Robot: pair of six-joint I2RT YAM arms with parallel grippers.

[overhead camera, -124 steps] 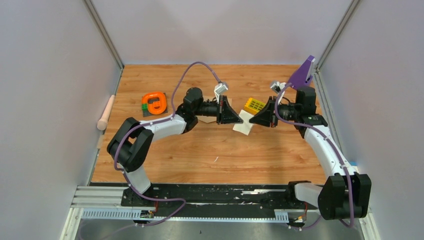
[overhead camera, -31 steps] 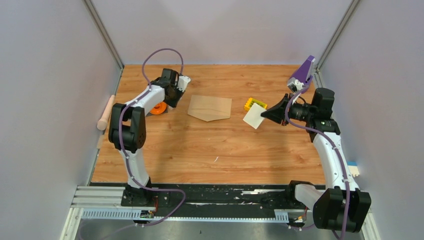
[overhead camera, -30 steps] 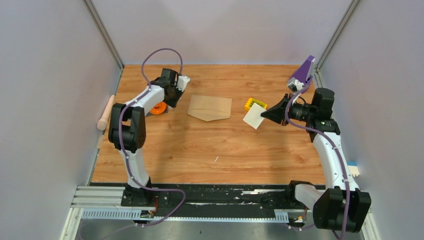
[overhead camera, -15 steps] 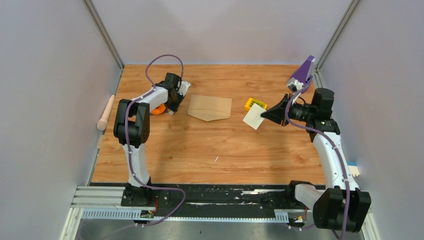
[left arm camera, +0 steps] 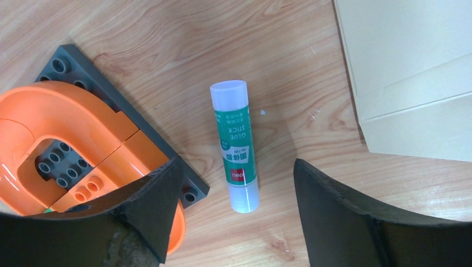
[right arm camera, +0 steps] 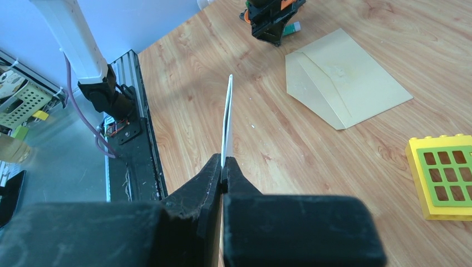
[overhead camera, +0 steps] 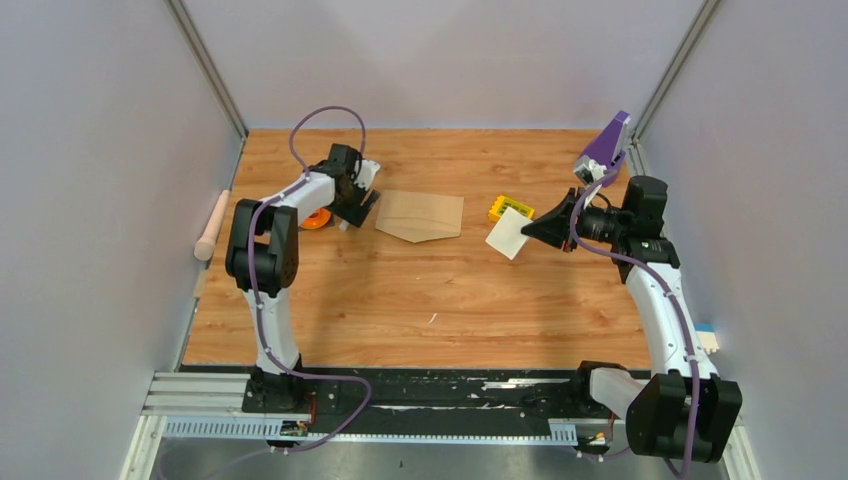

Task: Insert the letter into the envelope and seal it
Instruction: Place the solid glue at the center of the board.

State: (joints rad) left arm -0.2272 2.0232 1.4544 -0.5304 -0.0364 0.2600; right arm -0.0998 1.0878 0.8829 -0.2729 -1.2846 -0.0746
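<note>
Left gripper (overhead camera: 359,207) hangs with jaws spread wide (nothing between them) over the glue stick (left arm camera: 236,146), which lies on the table (overhead camera: 430,290) between an orange toy (left arm camera: 61,128) and the envelope (overhead camera: 422,215). Right gripper (right arm camera: 222,162) pinches the letter (overhead camera: 509,236) aloft, well apart from the envelope. A clean pickup likely means descending straight, straddling the stick's middle, clear of the toy.

Glue stick (left arm camera: 235,146) lying beside orange toy (left arm camera: 61,144) on grey baseplate (left arm camera: 78,72), yellow brick (right arm camera: 442,177), wooden dowel (overhead camera: 212,225), purple piece (overhead camera: 606,146)
</note>
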